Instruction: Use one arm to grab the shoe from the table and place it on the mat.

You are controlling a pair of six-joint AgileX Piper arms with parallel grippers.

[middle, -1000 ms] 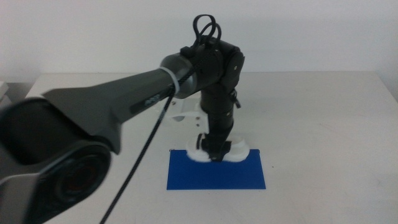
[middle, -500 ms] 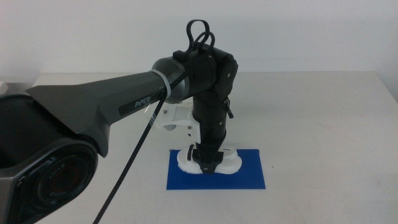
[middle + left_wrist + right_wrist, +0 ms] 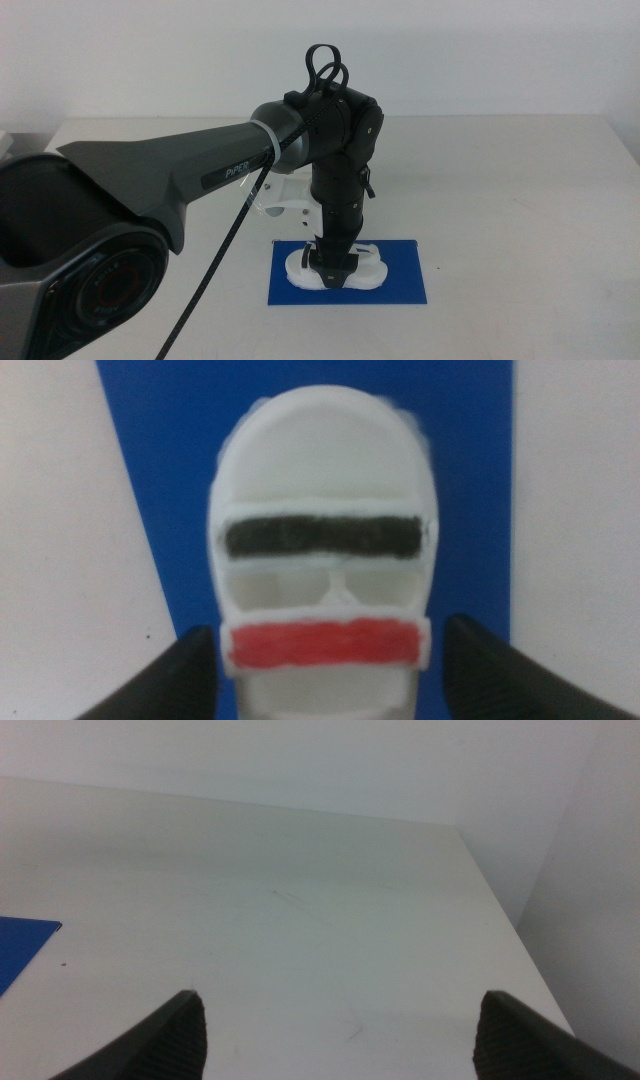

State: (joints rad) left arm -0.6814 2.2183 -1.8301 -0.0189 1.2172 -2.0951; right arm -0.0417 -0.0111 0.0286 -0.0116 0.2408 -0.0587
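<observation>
The white shoe (image 3: pixel 370 272) with black and red straps lies flat on the dark blue mat (image 3: pixel 403 283) in the middle view. The left arm reaches in from the left and its gripper (image 3: pixel 332 270) points down over the shoe's middle. In the left wrist view the shoe (image 3: pixel 320 480) lies on the mat (image 3: pixel 160 460), and the left gripper (image 3: pixel 325 632) has one jaw on each side of it, with a thin strip of mat showing between each jaw and the shoe. The right gripper (image 3: pixel 335 1010) is open and empty over bare table, out of the middle view.
The white table (image 3: pixel 520 190) stretches around the mat. A white bracket on the left arm's wrist (image 3: pixel 285 195) hangs over the table behind the mat. A corner of the mat (image 3: pixel 20 950) shows in the right wrist view, and the table's far edge meets a white wall.
The left gripper has carried the shoe forward from the mat's back edge and down onto the mat's middle. Its jaws now stand slightly off the shoe's sides.
</observation>
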